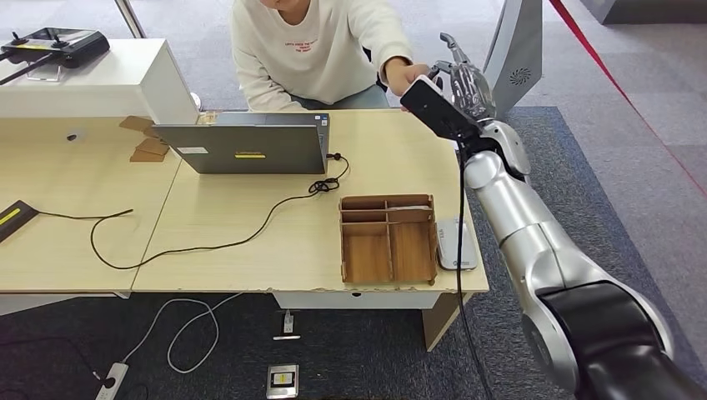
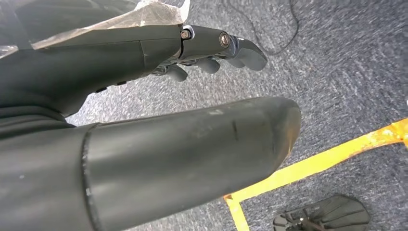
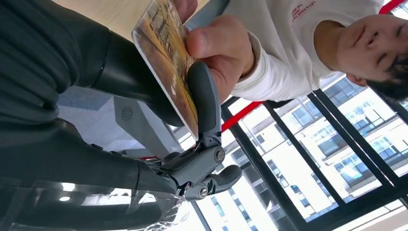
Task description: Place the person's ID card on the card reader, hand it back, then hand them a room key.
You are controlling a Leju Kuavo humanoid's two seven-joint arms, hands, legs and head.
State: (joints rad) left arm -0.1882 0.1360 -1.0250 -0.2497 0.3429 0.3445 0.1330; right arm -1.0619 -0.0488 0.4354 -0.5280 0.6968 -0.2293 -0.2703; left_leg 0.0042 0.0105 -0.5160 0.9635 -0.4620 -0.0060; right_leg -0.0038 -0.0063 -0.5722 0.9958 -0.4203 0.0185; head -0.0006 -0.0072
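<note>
My right hand [image 1: 467, 83] is raised past the table's far right corner, up against the person's hand [image 1: 404, 77]. In the right wrist view a card [image 3: 166, 57] with a yellow-orange face sits between my thumb and a finger [image 3: 204, 101]. The person's hand [image 3: 219, 48] grips the same card from the other side. The white card reader [image 1: 456, 243] lies flat near the table's front right edge, far below my hand. My left hand [image 2: 211, 48] hangs over the carpet with its fingers loosely apart and holds nothing.
A wooden compartment tray [image 1: 388, 238] stands just left of the reader. A grey laptop [image 1: 246, 146] with a black cable [image 1: 208, 246] sits mid-table. The person [image 1: 317, 50] sits behind the far edge. Yellow floor tape [image 2: 308, 166] runs under my left hand.
</note>
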